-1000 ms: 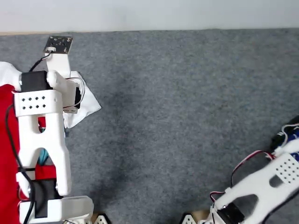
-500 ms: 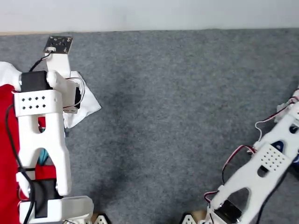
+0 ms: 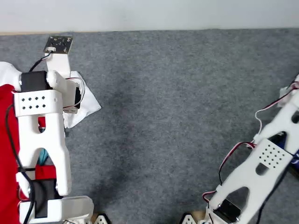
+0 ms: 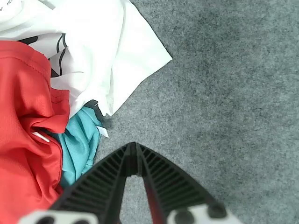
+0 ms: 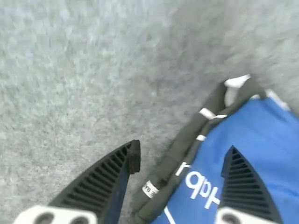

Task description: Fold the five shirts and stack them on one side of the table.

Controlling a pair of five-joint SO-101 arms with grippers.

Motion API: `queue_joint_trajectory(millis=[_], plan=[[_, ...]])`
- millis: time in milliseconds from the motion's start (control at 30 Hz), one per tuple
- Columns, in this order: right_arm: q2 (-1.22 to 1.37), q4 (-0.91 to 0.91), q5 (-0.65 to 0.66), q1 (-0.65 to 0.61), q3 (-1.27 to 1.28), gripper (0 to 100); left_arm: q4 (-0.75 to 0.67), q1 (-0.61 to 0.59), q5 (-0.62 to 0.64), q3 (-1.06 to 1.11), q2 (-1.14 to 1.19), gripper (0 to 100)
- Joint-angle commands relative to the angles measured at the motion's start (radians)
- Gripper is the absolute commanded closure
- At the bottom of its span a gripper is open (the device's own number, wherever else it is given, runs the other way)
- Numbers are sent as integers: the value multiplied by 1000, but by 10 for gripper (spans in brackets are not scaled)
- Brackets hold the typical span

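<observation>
At the table's left edge lies a pile of shirts: a red shirt [image 3: 5, 140], a white shirt [image 3: 86, 103] and a teal shirt [image 3: 43, 156] under the left arm. In the left wrist view the white shirt [image 4: 98, 51], red shirt [image 4: 25, 135] and teal shirt [image 4: 79, 144] lie just beyond my left gripper [image 4: 136, 151], which is shut above bare carpet. My right gripper [image 5: 182, 156] is open, its fingers straddling the dark collar edge of a blue shirt [image 5: 243, 154]. The blue shirt [image 3: 295, 161] peeks out at the right edge of the high view.
Grey carpet [image 3: 177, 107] covers the table, bare across the middle. A white wall runs along the far edge. The left arm's white body [image 3: 39, 135] lies over the pile; the right arm [image 3: 261, 168] slants along the right edge.
The right arm has swung up and to the left, over the blue shirt. The left arm and the pile have not moved.
</observation>
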Motion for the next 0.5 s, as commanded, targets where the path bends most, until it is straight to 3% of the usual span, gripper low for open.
queue_joint_trajectory(millis=[0, 167, 267, 467], plan=[[-154, 41, -9, 24, -38, 714, 25, 3, 0, -5, -49, 996], [-280, 45, -21, 47, -32, 715, 25, 3, -74, -7, -78, 996], [-332, 47, -152, 47, -31, 741, 25, 3, -87, -5, -152, 996], [-441, 47, -218, 22, -31, 979, 23, 2, -89, -5, -276, 995]])
